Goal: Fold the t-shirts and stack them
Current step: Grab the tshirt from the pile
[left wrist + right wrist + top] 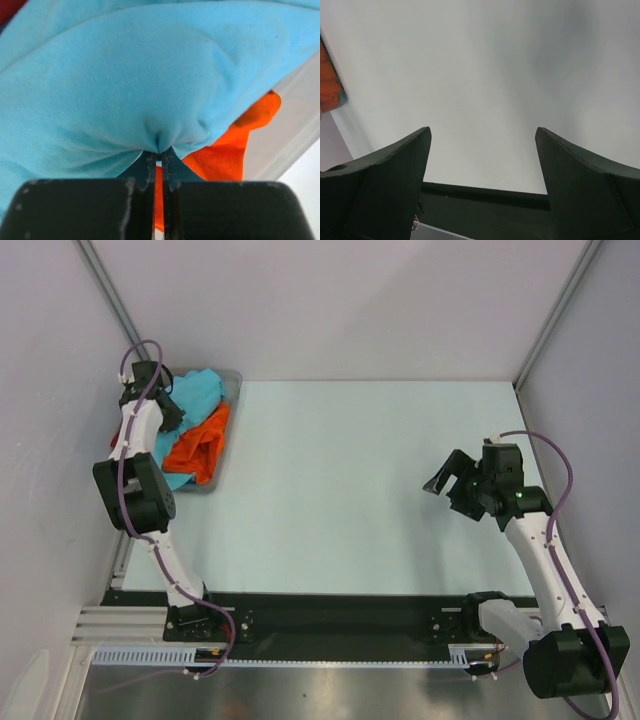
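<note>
A turquoise t-shirt [198, 392] and an orange t-shirt [199, 445] lie bunched in the grey tray [234, 380] at the far left of the table. My left gripper [166, 406] is over the tray and shut on a fold of the turquoise t-shirt [140, 85]; the cloth puckers at the fingertips [150, 160]. The orange t-shirt [235, 150] shows beneath it. A strip of red cloth [10, 7] shows at the top left of the left wrist view. My right gripper [447, 483] is open and empty above the table's right side. No dark blue shirt shows.
The pale table [350, 490] spreads between the arms. White enclosure walls stand at the back and both sides. A black rail [330, 615] runs along the near edge by the arm bases. An orange and turquoise scrap [330, 80] shows at the left edge of the right wrist view.
</note>
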Action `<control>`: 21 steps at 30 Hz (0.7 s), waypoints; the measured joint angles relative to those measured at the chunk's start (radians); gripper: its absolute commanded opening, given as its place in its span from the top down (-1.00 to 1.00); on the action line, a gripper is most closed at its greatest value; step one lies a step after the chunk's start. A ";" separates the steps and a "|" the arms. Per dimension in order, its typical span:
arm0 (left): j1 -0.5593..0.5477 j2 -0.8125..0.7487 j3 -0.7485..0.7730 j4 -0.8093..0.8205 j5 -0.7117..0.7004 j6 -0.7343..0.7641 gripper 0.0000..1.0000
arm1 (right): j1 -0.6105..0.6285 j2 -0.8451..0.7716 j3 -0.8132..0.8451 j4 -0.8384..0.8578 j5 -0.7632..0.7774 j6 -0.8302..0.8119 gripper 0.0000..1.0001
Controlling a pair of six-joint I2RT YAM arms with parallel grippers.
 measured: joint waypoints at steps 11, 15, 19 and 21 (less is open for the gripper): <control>-0.054 -0.328 -0.289 0.078 0.111 -0.047 1.00 | 0.054 -0.013 -0.015 0.055 -0.034 0.003 -0.80; -0.063 -0.388 -0.213 0.066 0.125 -0.045 1.00 | 0.087 -0.040 -0.017 0.058 -0.035 0.004 -0.79; -0.062 -0.402 -0.110 0.070 0.138 -0.045 0.99 | 0.094 -0.061 -0.017 0.058 -0.034 0.005 -0.79; -0.062 -0.401 -0.043 0.065 0.157 -0.045 0.99 | 0.095 -0.067 -0.017 0.058 -0.034 0.005 -0.79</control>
